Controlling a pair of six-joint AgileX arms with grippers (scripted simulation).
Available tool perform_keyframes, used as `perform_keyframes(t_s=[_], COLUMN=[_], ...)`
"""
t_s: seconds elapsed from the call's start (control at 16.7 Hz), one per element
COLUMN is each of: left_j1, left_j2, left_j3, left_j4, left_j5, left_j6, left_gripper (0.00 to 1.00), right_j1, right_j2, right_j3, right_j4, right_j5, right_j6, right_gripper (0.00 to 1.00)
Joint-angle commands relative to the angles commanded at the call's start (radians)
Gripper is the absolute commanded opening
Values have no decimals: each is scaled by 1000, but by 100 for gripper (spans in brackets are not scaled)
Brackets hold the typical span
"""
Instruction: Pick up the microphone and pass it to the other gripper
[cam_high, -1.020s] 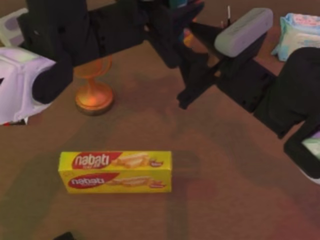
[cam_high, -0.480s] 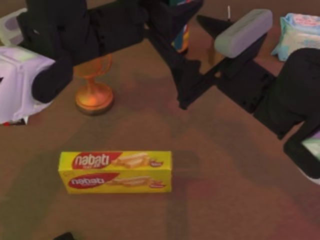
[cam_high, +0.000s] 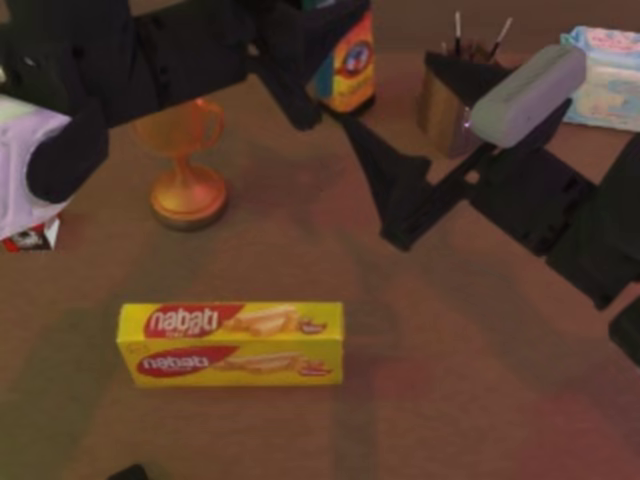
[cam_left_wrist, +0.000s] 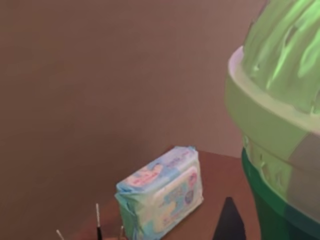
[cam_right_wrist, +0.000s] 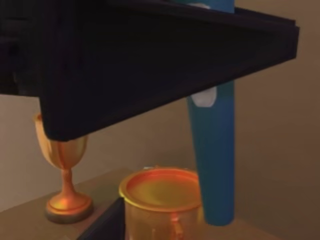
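1. Brown table (cam_high: 470, 400), cluttered along the far edge. The yellow biscuit box (cam_high: 230, 343) and orange goblet (cam_high: 187, 170) sit exactly where they were a second ago.
2. The left gripper (cam_high: 300, 45) is at the top centre, clamped on the microphone (cam_right_wrist: 212, 165). The right wrist view shows the teal handle hanging straight down below the black jaws, clear of the table and beside the orange can (cam_right_wrist: 160, 195).
3. In the left wrist view the microphone's pale head fills the frame edge at close range. From the top view only a teal sliver shows.
4. The right gripper (cam_high: 390, 95) has its jaws spread wide with nothing between them. It has backed off toward the right side. A second ago it was crowded against the left gripper; now they are well apart.
5. That retreat uncovered the can and the pen holder (cam_high: 445, 105), both mostly hidden earlier.
6. The left arm has shifted slightly left.
7. The wipes pack (cam_high: 610, 85) is at the far right, behind the right arm.
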Motion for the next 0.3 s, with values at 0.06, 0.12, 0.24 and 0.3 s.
perform_keyframes(t_s=[0.06,0.12,0.24,0.3], left_j1=[26,48,83,90], left_j2=[-12,-23,-38,-42], left_j3=[-11,-21,-37,-40], left_j4=[-2,-3,-6,-6], left_j5=[21,40,68,74], left_j6=[1,2,2,3], left_gripper=[0,0,0,0], right_j1=[-5,-10,-16,-16], right_j2=[-41,-79,-128,-137], right_j3=[-47,-88,-138,-146], right_j4=[3,6,12,15], right_j5=[-7,-14,-25,-28], right_j6=[2,3,6,6], right_gripper=[100,100,100,100])
